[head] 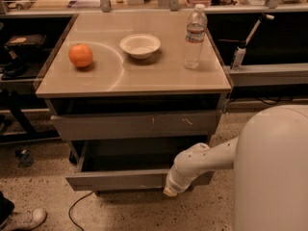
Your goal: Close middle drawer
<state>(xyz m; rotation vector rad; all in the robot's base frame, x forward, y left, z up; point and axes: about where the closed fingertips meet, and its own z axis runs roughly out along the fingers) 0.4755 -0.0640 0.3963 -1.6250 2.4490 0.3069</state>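
The robot's gripper (169, 191) sits low against the front of the middle drawer (120, 180), right of its centre. It ends a white arm (207, 158) that reaches in from the right. The gripper is closed; whether it has hold of anything cannot be told. The middle drawer has a plain grey front and stands pulled well out of the cabinet (159, 76). It lies below a scratched top drawer (134, 125) that juts out slightly. Closing it well likely calls for a straight, level push into the cabinet, so the wide drawer does not skew. Two drawer fronts show. On the cabinet stand one orange (80, 55), one white bowl (140, 45) and one water bottle (195, 36).
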